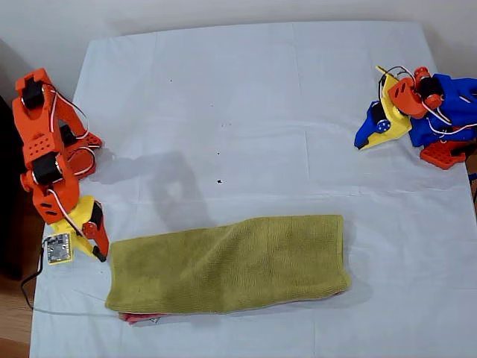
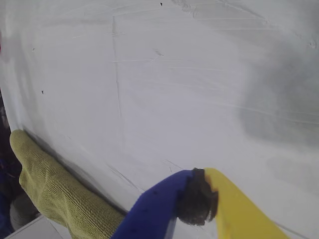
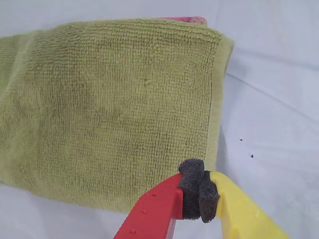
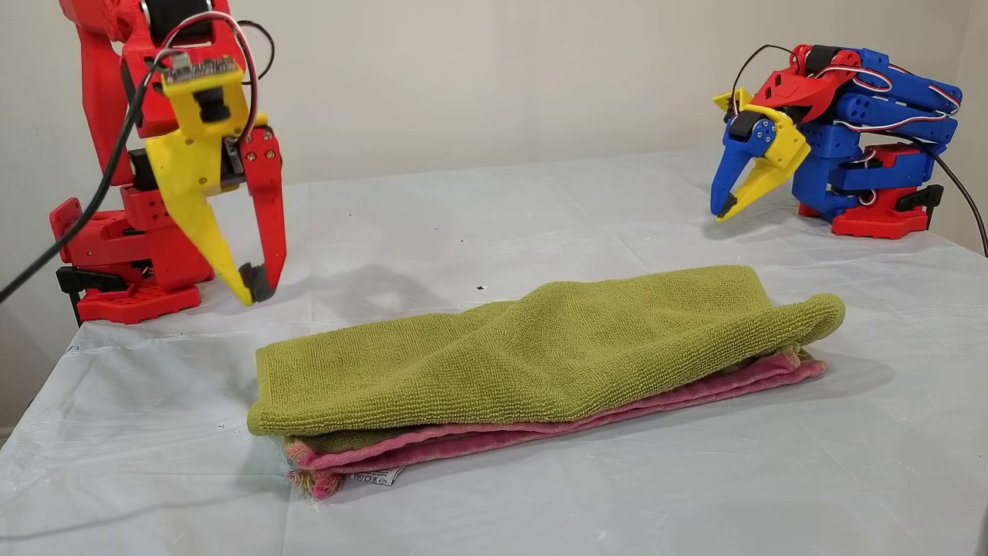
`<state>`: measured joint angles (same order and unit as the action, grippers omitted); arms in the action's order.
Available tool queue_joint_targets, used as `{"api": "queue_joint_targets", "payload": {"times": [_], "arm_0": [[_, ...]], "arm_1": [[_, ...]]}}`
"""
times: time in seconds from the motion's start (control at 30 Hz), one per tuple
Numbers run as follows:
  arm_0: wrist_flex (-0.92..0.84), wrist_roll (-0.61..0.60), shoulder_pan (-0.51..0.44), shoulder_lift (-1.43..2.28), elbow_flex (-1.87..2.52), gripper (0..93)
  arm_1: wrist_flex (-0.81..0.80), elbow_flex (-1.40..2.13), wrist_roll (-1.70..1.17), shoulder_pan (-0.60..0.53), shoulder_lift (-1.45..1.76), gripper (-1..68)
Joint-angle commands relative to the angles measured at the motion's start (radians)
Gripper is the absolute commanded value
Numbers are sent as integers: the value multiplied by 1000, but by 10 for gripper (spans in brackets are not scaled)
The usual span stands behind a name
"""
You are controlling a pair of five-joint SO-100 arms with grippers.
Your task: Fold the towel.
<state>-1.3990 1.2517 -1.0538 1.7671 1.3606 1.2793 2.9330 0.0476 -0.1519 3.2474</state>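
The towel (image 1: 231,265) lies folded into a long olive-green strip near the front of the exterior view. Its pink-red hems (image 4: 540,428) and a small white tag (image 4: 374,477) peek out from under the front edge. My second gripper (image 1: 100,256), red and yellow, hangs shut and holding nothing just off the towel's end at the exterior view's left, above the sheet (image 4: 255,287). Its pads (image 3: 199,191) meet beside the towel's edge (image 3: 109,109). My first gripper (image 1: 361,144), blue and yellow, is shut and holding nothing (image 2: 199,201) far from the towel, at the exterior view's right rear (image 4: 724,210).
A white sheet (image 1: 261,97) covers the whole table. The red arm's base (image 4: 127,247) stands at the other view's left, the blue arm's base (image 4: 872,201) at its right rear. A black cable (image 1: 33,294) hangs past the table edge at the exterior view's left.
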Motion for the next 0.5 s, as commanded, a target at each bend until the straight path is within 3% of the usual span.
{"api": "queue_joint_targets", "payload": {"times": [0.0, 0.3, 0.4, 0.47], "arm_0": [[-67, 5, -44, -26, -193, 1], [-229, 54, -95, -127, -276, 81], [-265, 55, -106, -161, -298, 261], [-279, 46, -107, -192, -325, 329]], "arm_1": [[2, 100, -3, 8, 213, 1], [2, 100, -3, 8, 213, 1], [2, 100, -3, 8, 213, 1], [2, 100, -3, 8, 213, 1]]}}
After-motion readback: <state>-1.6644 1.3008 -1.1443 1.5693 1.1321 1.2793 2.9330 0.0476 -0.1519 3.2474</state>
